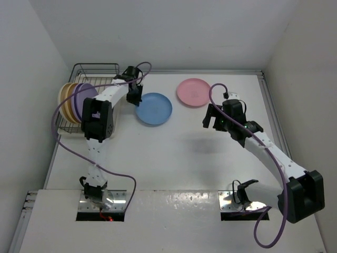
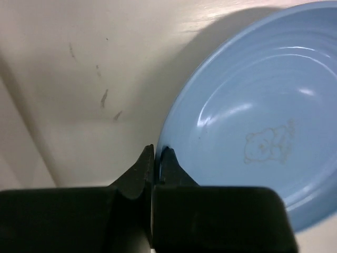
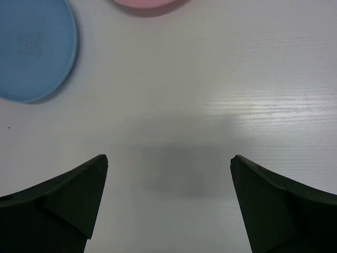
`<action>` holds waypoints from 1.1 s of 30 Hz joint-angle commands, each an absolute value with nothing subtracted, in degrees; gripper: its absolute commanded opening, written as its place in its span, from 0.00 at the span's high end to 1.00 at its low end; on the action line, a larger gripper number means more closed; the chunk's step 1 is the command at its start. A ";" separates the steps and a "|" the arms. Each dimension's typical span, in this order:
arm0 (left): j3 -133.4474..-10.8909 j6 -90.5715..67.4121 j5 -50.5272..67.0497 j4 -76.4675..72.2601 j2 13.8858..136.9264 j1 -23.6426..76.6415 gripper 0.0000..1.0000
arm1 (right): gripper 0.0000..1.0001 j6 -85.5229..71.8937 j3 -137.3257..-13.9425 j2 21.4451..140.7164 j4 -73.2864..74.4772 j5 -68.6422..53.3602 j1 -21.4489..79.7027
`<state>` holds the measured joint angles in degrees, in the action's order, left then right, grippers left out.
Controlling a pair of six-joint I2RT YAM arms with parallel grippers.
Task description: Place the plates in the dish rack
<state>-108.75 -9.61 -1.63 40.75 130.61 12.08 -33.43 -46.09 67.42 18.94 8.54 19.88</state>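
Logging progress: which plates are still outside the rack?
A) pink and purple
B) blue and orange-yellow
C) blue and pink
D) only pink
C: the top view shows the blue plate and the pink plate out on the table, to the right of the dish rack.

Smooth, faintly glossy plastic blue plate [image 2: 253,105]; dark metal wire rack [image 1: 97,74].
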 commanded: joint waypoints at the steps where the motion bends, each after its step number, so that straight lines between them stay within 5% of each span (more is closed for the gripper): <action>1: -107.93 -8.61 -4.66 42.10 126.49 11.60 1.00 | 0.00 -33.93 -45.88 64.69 17.31 9.49 19.69; 8: -111.88 -0.38 -15.00 42.10 110.43 11.60 1.00 | 0.00 -34.89 -42.81 60.47 16.52 10.37 19.77; 15: -106.74 21.59 -59.08 25.43 95.30 17.04 1.00 | 0.00 -35.33 -39.11 55.29 15.12 10.55 19.69; 19: -93.84 35.66 -70.89 7.69 88.27 18.90 1.00 | 0.00 -34.02 -39.99 54.84 15.47 10.37 19.60; 23: -77.81 51.65 -76.54 -17.86 84.21 19.42 1.00 | 0.00 -32.96 -43.15 56.34 17.57 9.49 19.69; 33: -71.63 47.11 -79.10 -20.04 86.57 17.23 1.00 | 0.03 -35.59 -51.24 59.41 19.25 7.21 20.13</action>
